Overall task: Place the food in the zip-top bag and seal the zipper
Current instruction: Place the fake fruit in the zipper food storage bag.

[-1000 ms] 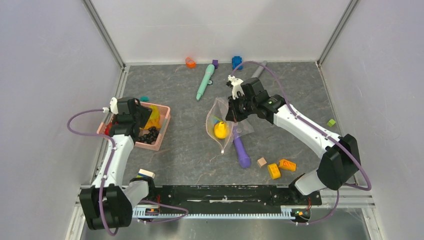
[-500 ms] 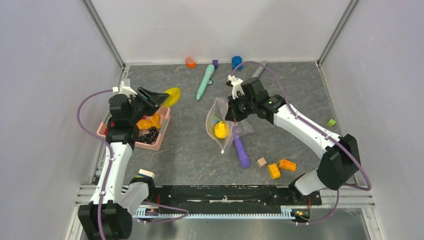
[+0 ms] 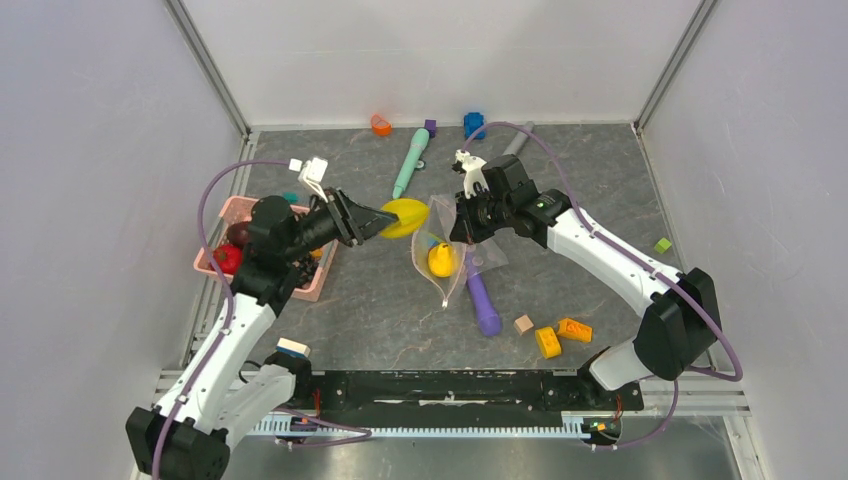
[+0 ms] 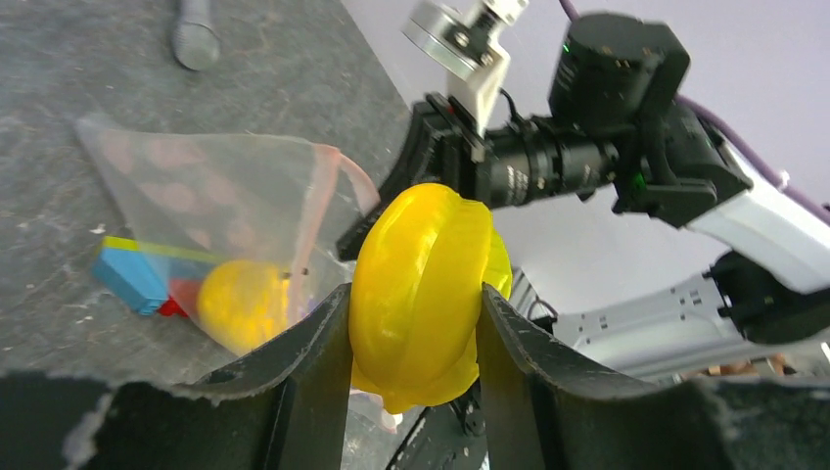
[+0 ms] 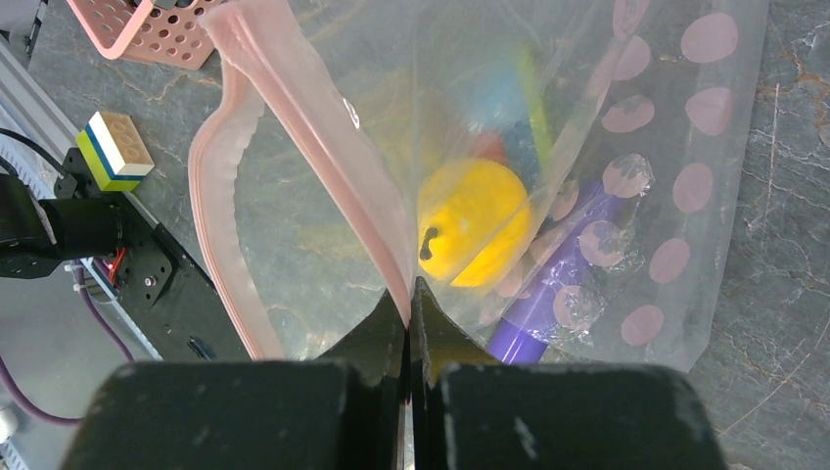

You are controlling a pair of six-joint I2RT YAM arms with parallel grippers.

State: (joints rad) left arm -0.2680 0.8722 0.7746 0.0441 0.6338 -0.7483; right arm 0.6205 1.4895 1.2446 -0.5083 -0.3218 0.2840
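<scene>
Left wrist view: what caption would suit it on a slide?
Jaws clamp a yellow fruit before the open bag, another yellow fruit already inside.

The grey marbled table (image 3: 370,300) carries a pink basket (image 3: 238,205) at its left, a teal marker (image 3: 410,163), a dotted bag (image 3: 437,222) (mouth lifted), a purple marker (image 3: 485,305), a yellow block (image 3: 548,342) and an orange block (image 3: 575,329).

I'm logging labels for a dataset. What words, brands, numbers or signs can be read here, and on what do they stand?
None: no readable text in any view. The clear zip-top bag carries only pale pink dots, and the yellow ridged toy fruit is unmarked on the side shown.
</scene>
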